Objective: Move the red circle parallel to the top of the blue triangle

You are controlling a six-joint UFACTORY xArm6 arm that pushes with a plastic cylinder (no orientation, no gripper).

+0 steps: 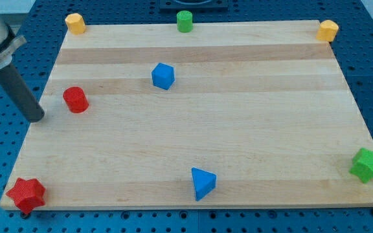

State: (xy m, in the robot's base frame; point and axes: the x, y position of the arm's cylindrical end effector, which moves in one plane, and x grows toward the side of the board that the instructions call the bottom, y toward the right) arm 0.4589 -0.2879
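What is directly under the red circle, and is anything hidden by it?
The red circle stands directly on the bare wooden board, with my tip at the view's left of it, apart. The patch of board beneath it is covered, so unseen.

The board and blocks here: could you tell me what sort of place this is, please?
Probably a robotics lab bench: a wooden board lies on a blue perforated plate, small blocks like the red circle sit on it, and my tip rests beside that circle.
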